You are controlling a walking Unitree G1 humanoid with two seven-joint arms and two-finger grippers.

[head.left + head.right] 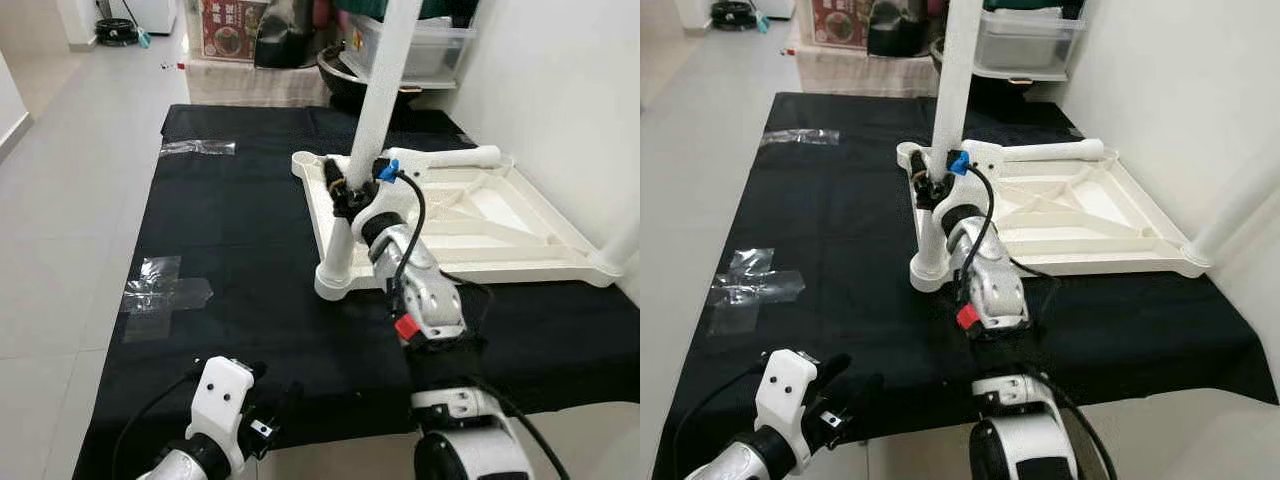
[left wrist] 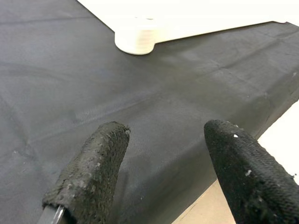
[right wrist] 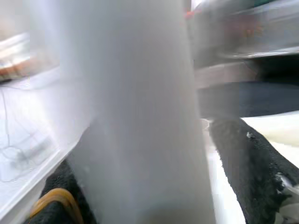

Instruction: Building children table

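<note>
A: Entry, working left to right. Where did you have your left gripper (image 1: 262, 415)?

B: You held it low over the near edge of the black cloth (image 1: 250, 260), well apart from the work. Its fingers (image 2: 88, 172) stood wide apart with nothing between them. Idle, by my reading.

A: And the taped patch (image 1: 160, 292)?

B: It lay flat on the cloth towards the left side, clear of everything. A second strip (image 1: 198, 148) sat farther back.

A: Which step were you in?

B: Seating a leg, as I judged it. The white tabletop (image 1: 470, 225) lay upside down on the cloth, ribs showing, towards the right. Your right gripper (image 1: 345, 190) was closed around the white leg (image 1: 385, 75), which stood nearly upright, leaning a little, at the near left corner socket.

A: The other legs?

B: One lay along the far rim (image 1: 450, 158). The far left corner socket (image 1: 335, 275) looked empty. A pale post showed at the right corner, too cropped to judge.

A: What did the next move call for?

B: Probably you needed to square the leg over its socket and press or twist it home. I could not tell how deeply it sat.
</note>
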